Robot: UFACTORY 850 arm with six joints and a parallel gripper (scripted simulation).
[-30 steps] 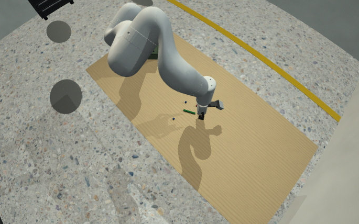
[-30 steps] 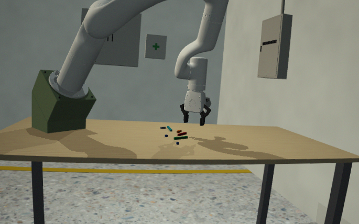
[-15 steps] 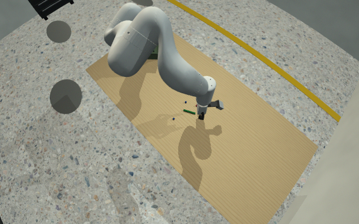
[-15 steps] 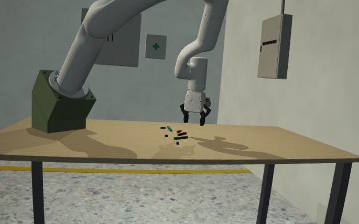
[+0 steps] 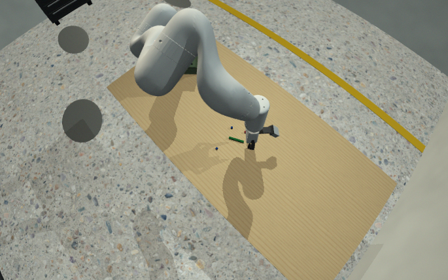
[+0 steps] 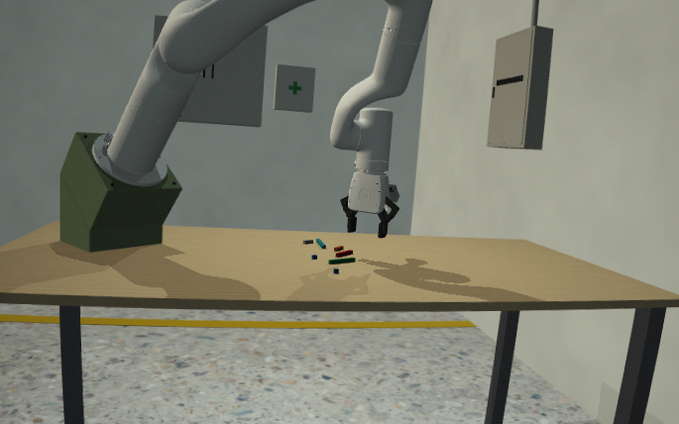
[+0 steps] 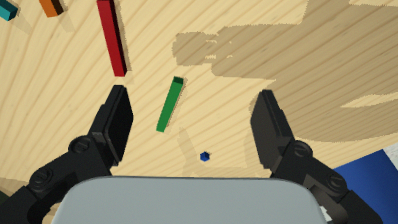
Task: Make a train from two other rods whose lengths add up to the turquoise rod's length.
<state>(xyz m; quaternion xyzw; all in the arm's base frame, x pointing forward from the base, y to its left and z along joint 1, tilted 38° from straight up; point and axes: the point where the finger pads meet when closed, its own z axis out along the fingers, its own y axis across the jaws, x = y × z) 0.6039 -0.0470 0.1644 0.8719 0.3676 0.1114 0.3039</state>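
Between spread fingers — green rod (image 7: 169, 104), flat

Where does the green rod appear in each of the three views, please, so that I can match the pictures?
Top: the green rod lies near mid-table, just left of the open tool.
Exterior: it lies flat in front of the red rod, at, below and left of the tool.
Wrist: it runs steeply at centre, between the fingers.
Shared landmark: the small blue rod beside it, also at and.
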